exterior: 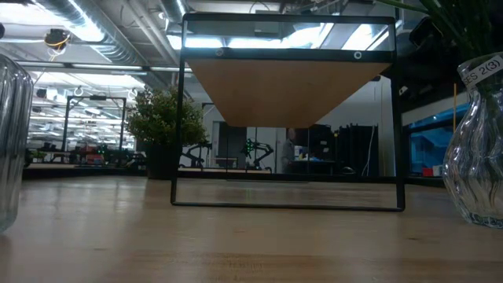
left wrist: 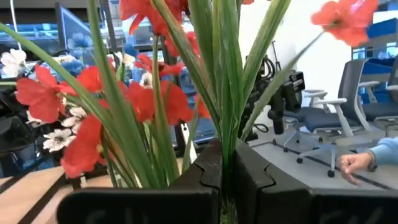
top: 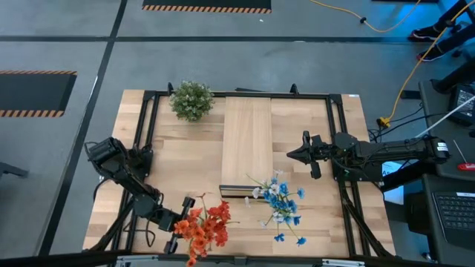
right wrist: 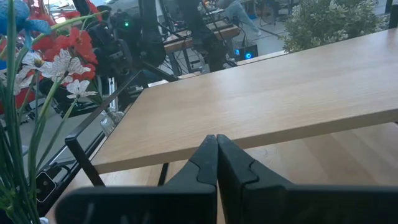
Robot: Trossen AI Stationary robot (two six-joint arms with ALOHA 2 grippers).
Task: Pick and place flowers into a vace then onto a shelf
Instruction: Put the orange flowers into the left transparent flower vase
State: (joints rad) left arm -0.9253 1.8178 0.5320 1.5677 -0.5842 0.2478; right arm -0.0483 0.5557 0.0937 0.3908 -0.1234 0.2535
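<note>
High view: left gripper (top: pixel 180 219) low in the frame, left of centre, at the base of the red flowers (top: pixel 205 226). Blue and white flowers (top: pixel 280 204) stand lower centre-right, just below the shelf (top: pixel 247 148), which runs down the middle of the table (top: pixel 178 159). Right gripper (top: pixel 294 154) hangs right of the shelf, fingers pressed together, empty. Bushy plant (top: pixel 191 100) at upper left

Low view: shelf (exterior: pixel 287 86) raised on a dark frame; glass vases at the far left edge (exterior: pixel 12 141) and far right edge (exterior: pixel 475 169). Right arm's dark gripper shows at upper right, behind the stems

Left wrist view: fingers (left wrist: pixel 205 171) clamped on the green stems of the red flowers (left wrist: pixel 93 106)

Right wrist view: fingers (right wrist: pixel 216 158) closed on nothing, shelf (right wrist: pixel 280 93) ahead

Judgement: release step. Keep the stems upright, open the fingers and let go
</note>
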